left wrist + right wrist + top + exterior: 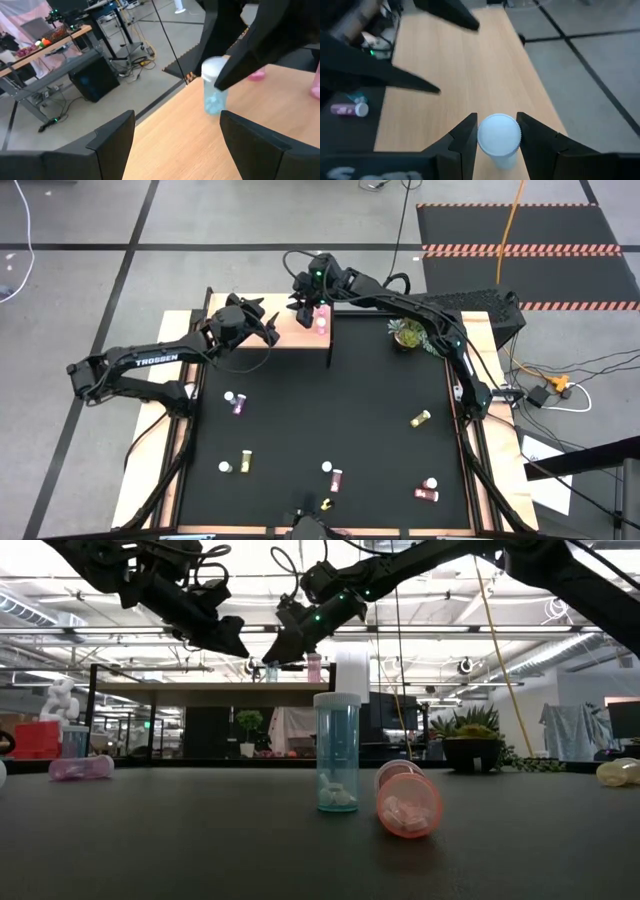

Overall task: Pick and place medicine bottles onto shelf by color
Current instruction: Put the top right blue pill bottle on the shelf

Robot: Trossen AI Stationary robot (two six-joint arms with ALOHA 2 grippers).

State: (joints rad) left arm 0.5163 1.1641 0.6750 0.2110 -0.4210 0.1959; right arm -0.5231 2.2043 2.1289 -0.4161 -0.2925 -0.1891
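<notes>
The shelf is a pale wooden board at the table's far edge. My right gripper is above its far edge, shut on a pale blue bottle with a white cap, which also shows in the left wrist view. A pink bottle stands on the shelf beside it. My left gripper hovers open and empty over the shelf's left part, a little short of the blue bottle. Several more bottles lie or stand on the black mat. My right gripper pinches the blue bottle's white cap between its two fingers, one on each side. The fingers come from above, pointing down. The bottle is upright, its base on the shelf board near the far edge.
On the mat are a purple-pink bottle, yellow ones, a pink one and a red one. A potted plant stands right of the shelf. Wooden rails border the mat.
</notes>
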